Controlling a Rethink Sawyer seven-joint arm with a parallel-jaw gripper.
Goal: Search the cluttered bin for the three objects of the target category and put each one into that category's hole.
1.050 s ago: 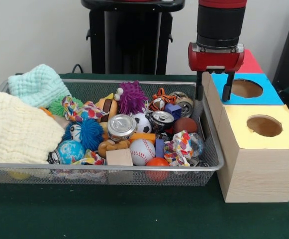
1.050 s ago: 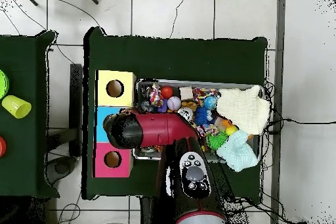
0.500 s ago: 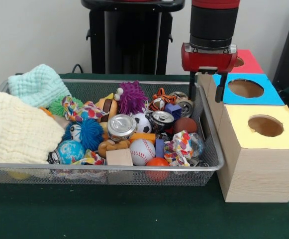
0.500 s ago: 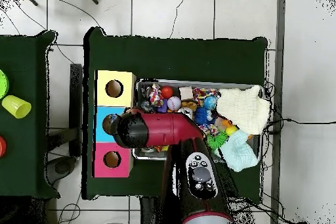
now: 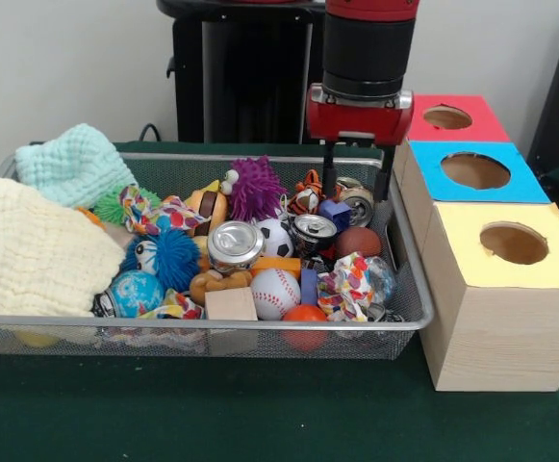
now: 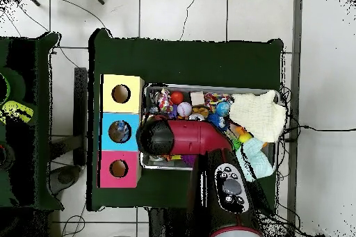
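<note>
Over the bin's [image 5: 409,289] far corner, gripper [image 5: 356,181] gapes empty; overhead, the arm [image 6: 184,137] hides it.

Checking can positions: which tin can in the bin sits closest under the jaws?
The can at the bin's far right corner, just below the open gripper; the other two lie nearer the front.

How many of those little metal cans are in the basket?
3 that I can see: one can upright near the middle, another can tipped beside the soccer ball, and a third can under the gripper. More may be buried.
</note>
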